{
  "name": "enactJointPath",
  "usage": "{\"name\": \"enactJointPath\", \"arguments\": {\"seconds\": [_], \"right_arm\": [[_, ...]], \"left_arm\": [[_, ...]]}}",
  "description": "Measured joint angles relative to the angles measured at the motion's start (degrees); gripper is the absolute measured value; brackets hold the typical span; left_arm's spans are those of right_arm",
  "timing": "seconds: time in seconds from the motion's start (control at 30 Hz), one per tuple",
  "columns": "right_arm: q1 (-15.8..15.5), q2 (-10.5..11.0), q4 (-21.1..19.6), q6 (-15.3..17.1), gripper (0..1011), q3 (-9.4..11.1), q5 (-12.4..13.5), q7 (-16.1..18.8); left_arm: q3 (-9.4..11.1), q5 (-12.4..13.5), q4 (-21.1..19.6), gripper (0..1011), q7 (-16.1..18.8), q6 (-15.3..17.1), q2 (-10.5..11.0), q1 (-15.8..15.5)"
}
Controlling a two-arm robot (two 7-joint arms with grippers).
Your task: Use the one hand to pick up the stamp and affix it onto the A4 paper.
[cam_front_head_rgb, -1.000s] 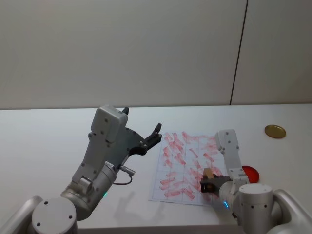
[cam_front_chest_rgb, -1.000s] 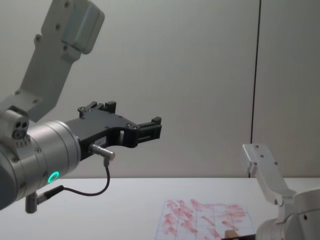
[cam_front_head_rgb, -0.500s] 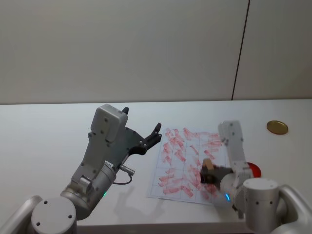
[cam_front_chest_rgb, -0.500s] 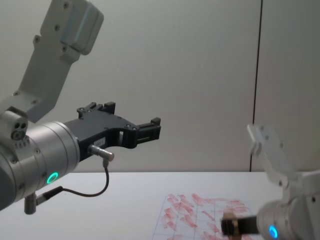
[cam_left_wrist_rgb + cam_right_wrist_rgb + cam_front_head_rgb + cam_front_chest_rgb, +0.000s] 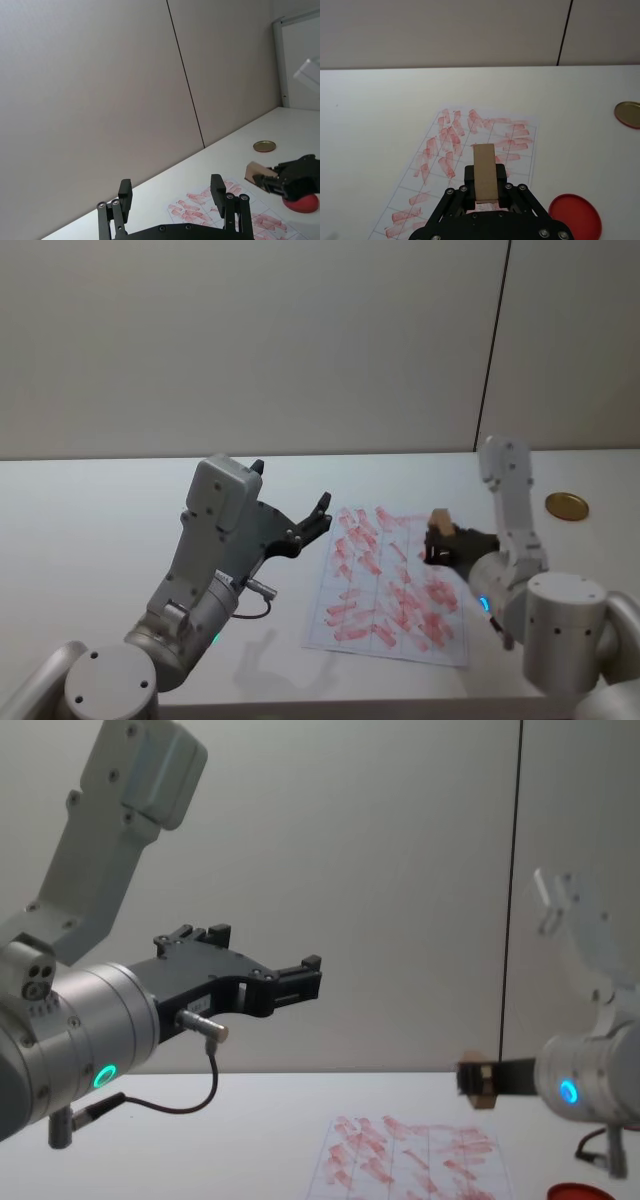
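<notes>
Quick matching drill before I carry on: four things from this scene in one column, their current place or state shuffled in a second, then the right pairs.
Things:
1. stamp
2. paper
3. red disc
4. left gripper

Places or states:
A. flat on the table, covered in red marks
B. open, raised above the table left of the sheet
C. gripped by the right gripper, held above the sheet
D. on the table beside the sheet's right edge

Pairs: 1-C, 2-A, 3-D, 4-B
</notes>
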Motion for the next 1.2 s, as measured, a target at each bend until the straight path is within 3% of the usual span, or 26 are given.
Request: {"name": "enactJointPath", "arguments": {"seconds": [0.27, 0.53, 0.8, 1.2], "right_arm": [[-0.6, 1.0, -2.1, 0.1, 217, 1.4, 0.1, -1.9], [-0.7, 2.0, -1.6, 0.1, 217, 3.0, -0.3, -3.1], [0.4, 3.0, 2.4, -0.1, 217, 4.7, -0.7, -3.9], [2.4, 3.3, 9.7, -0.5, 217, 5.8, -1.4, -3.0]], "left_arm": [[0.0, 0.0, 0.0, 993, 0.0, 0.0, 0.0, 0.0], [0.0, 0.0, 0.0, 993, 0.0, 0.0, 0.0, 0.0], [0.0, 0.0, 0.0, 993, 0.0, 0.0, 0.0, 0.0], [0.0, 0.0, 0.0, 993, 0.0, 0.0, 0.0, 0.0]]}}
